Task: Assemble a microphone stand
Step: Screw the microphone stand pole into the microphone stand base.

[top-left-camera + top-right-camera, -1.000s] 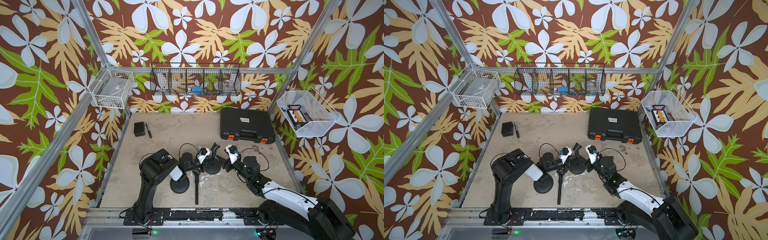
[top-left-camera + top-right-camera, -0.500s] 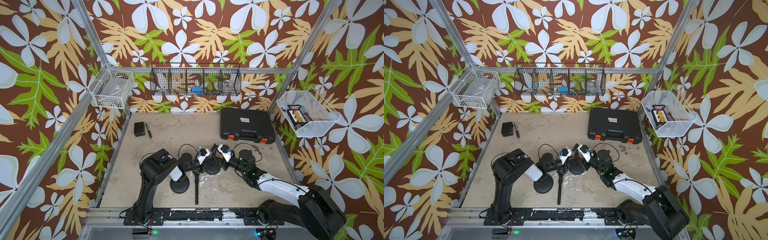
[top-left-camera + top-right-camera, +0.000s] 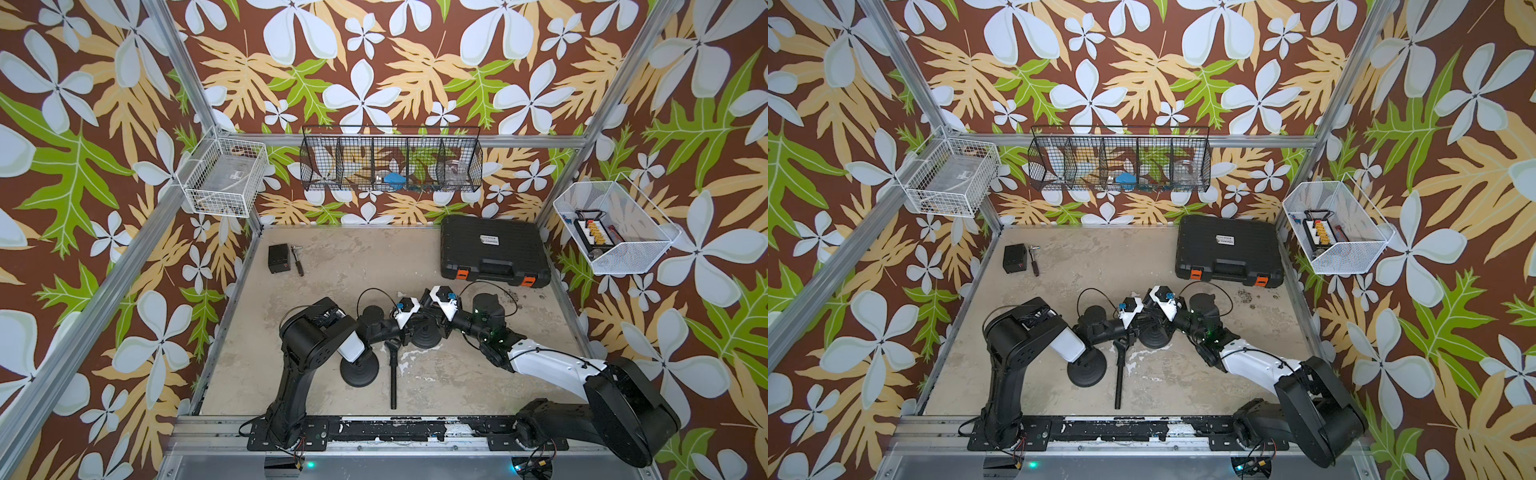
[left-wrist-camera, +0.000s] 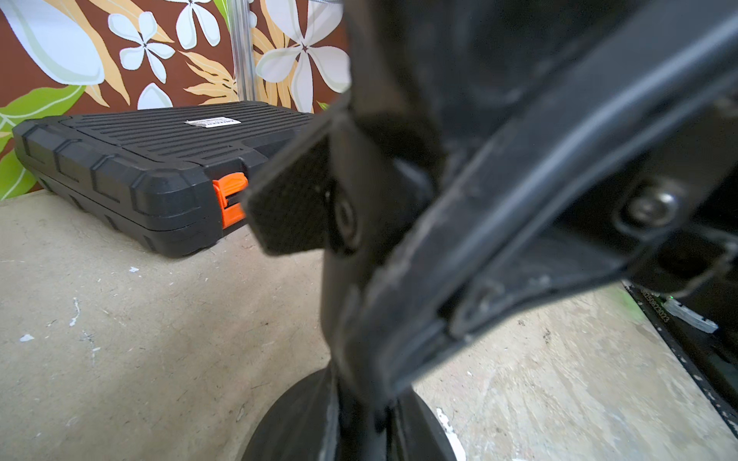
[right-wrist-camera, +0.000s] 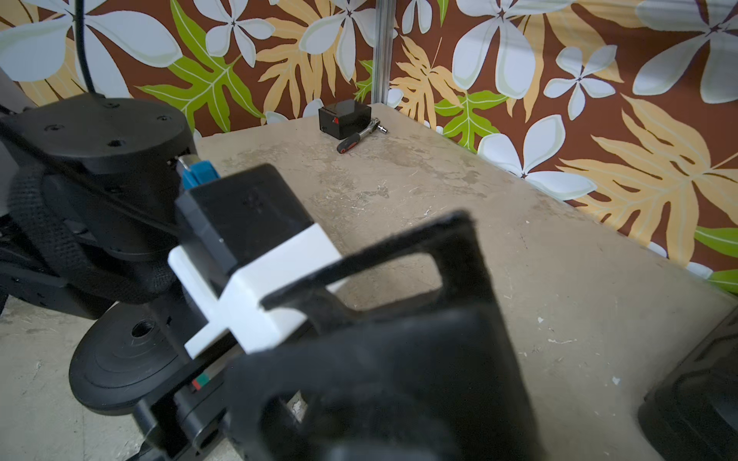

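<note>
Meeting over the round base (image 3: pixel 426 341) at mid-worktop (image 3: pixel 332 266)
Left tool (image 3: pixel 412 328) was clenched right above the base, tips pointing sideways; whether it pinched anything was unclear. Right tool (image 3: pixel 434 322) sat at the opposite side, its grip unreadable. The black rod (image 3: pixel 393 382) lay flat just beside the base, touched by neither tool.

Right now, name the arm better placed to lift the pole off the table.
Left, probably. The pole lies with its far end by the left pincer, which is shut and must open first; the right pincer sits farther, beyond the base.
</note>
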